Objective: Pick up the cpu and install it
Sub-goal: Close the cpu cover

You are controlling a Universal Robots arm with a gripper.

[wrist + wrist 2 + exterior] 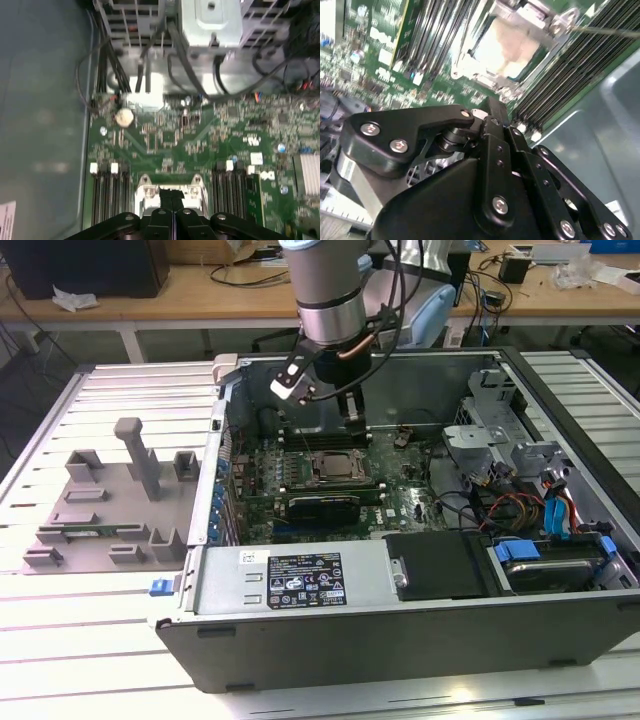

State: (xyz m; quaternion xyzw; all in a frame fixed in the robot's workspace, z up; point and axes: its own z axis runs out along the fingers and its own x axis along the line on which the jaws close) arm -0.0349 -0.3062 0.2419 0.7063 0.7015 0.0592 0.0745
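Hovering over cpu [507, 44] lying in socket [547, 22], w/ claw [171, 194] closed together & nothing betw.; probably risky if lowered off-centre: could knock socket or shift cpu.

no readable text, just tiny print on a case label [305, 581]

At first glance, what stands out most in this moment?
An open grey metal computer case dominates the slatted table, with the robot's black hand poised inside over the green motherboard. Close by the hand, the small shiny silver square cpu sits in the dark socket frame at the board's middle.
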